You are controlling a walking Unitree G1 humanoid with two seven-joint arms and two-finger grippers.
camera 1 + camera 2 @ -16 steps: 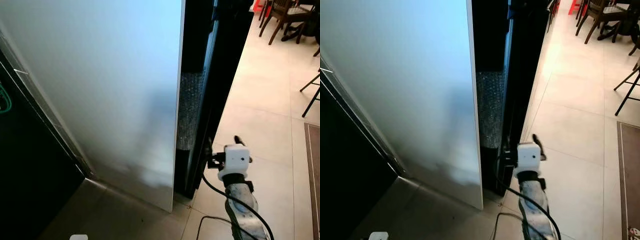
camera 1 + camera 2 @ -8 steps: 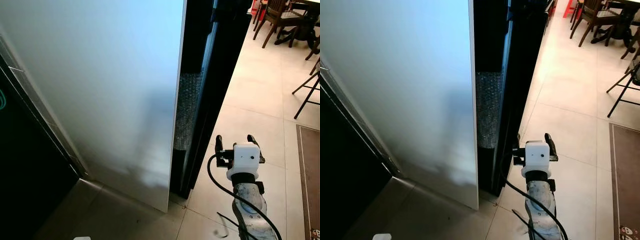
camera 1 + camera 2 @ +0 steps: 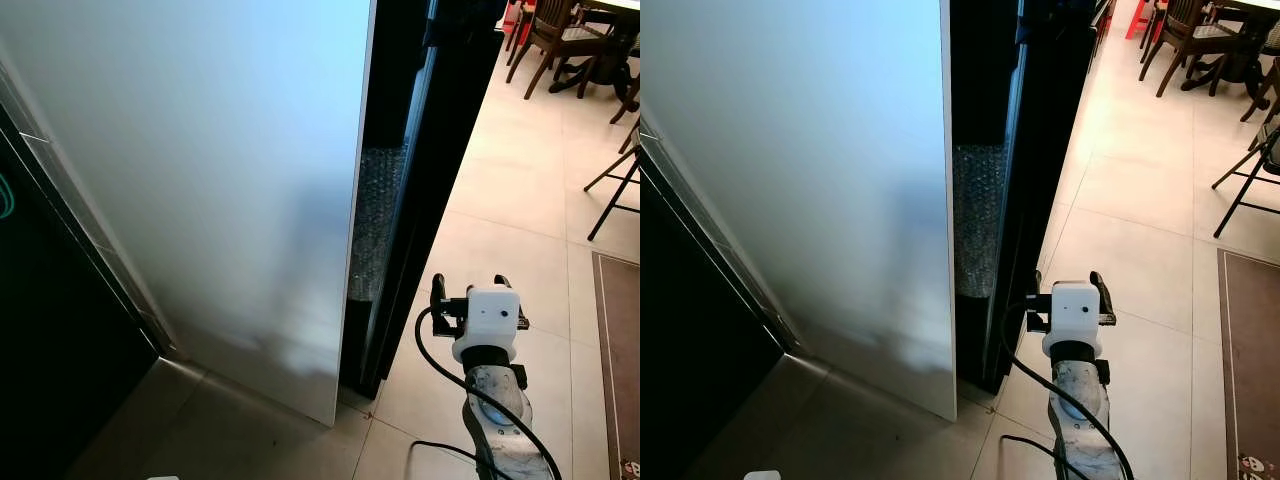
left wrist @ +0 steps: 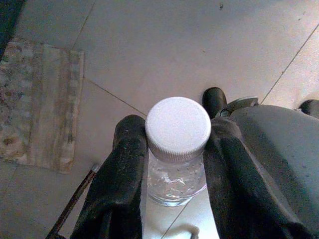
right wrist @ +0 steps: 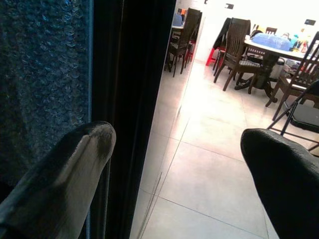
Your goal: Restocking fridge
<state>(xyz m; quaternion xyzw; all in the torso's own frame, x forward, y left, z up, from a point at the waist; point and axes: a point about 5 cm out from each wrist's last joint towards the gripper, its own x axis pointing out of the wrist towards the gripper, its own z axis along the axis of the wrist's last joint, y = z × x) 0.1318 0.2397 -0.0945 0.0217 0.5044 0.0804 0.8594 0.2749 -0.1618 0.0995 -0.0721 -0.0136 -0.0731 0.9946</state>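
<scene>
Drawn back from the black door [image 3: 420,190], right gripper [image 3: 467,290] spread empty; left gripper [image 4: 172,164] clamped below the cap of a probably smooth, rigid bottle [image 4: 177,149].

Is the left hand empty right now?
No, the left hand is shut on a clear bottle with a white cap, its fingers pressing both sides.
</scene>
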